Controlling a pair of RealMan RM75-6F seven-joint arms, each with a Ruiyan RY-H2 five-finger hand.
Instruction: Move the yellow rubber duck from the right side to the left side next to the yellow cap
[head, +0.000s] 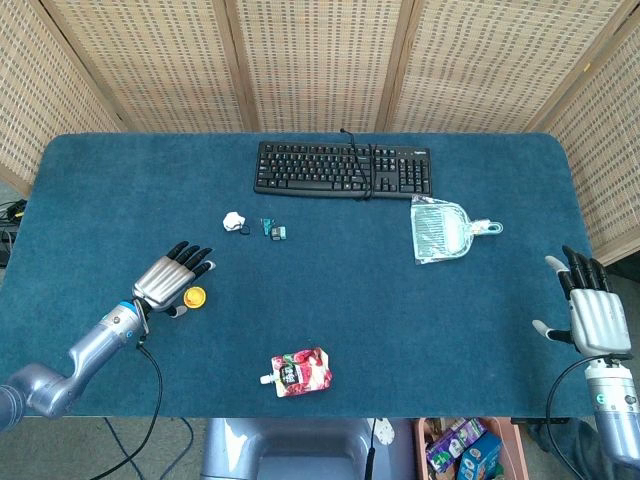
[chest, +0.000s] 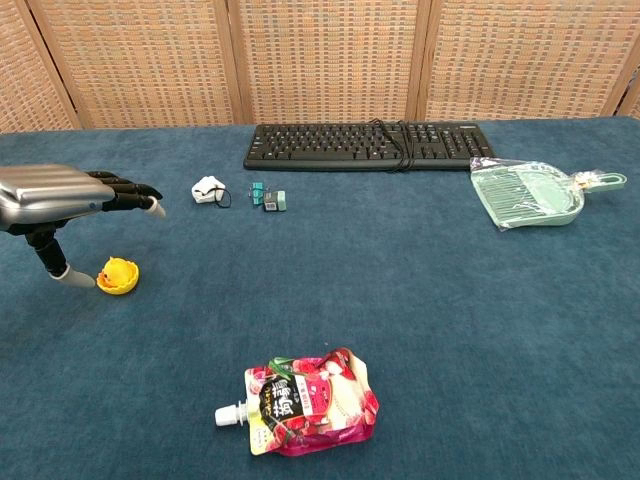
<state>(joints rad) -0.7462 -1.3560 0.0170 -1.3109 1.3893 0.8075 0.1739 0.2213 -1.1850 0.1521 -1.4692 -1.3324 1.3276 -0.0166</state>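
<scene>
Left hand (chest: 60, 192) spread, holding nothing, thumb beside yellow rubber duck (chest: 118, 275) on table (chest: 450, 320); right hand (head: 596, 318) spread, resting apart

We see open desk (head: 340, 290) mid-way; keyboard (head: 343, 168), dustpan (head: 440, 229) and pouch (head: 299, 372) sit around it

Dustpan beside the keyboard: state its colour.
The dustpan is pale mint green and see-through, clearest in the chest view.
</scene>
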